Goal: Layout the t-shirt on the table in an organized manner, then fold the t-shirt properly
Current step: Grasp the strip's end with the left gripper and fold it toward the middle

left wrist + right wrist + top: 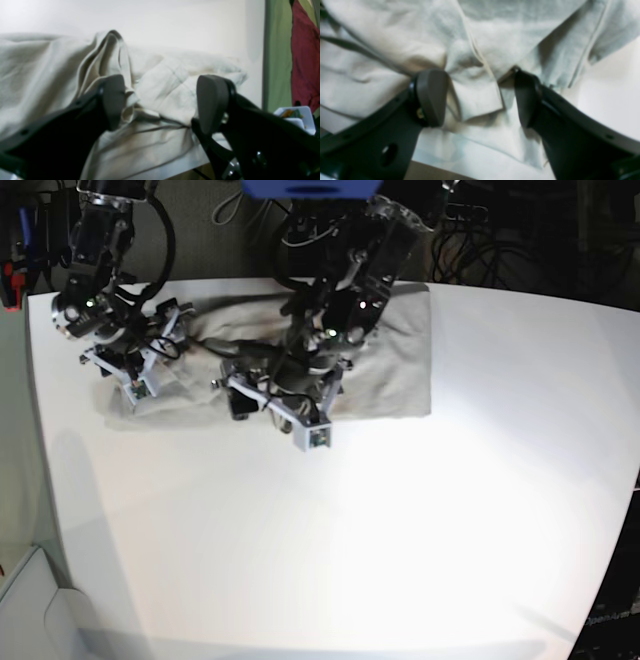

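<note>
The t-shirt [390, 360] lies crumpled along the far part of the white worktop [400, 530], its right portion spread fairly flat while the left portion is bunched and largely hidden under both arms in the base view. How the sleeves and collar lie cannot be made out from that view.

The left pincer [160, 102] stands apart, its two dark pads [113, 100] on either side of a raised fold of cloth. The fold rises in a ridge behind the left pad without touching it; the other pad looks clear of the fabric, though blur makes that uncertain. Nothing is clamped between them. Beyond the worktop's edge are a green and a dark red surface [303, 57], out of focus, and a small white object [296, 117] half hidden by the pincer's body.

The right pincer [480, 97] is also spread wide, low over the shirt near the worktop's far edge. A hemmed flap of cloth [477, 100] lies between its pads [431, 96] without being gripped. The picture is soft, so whether the pads press on the fabric cannot be told. The lower parts of both pincers are cut off by the frame.
</note>
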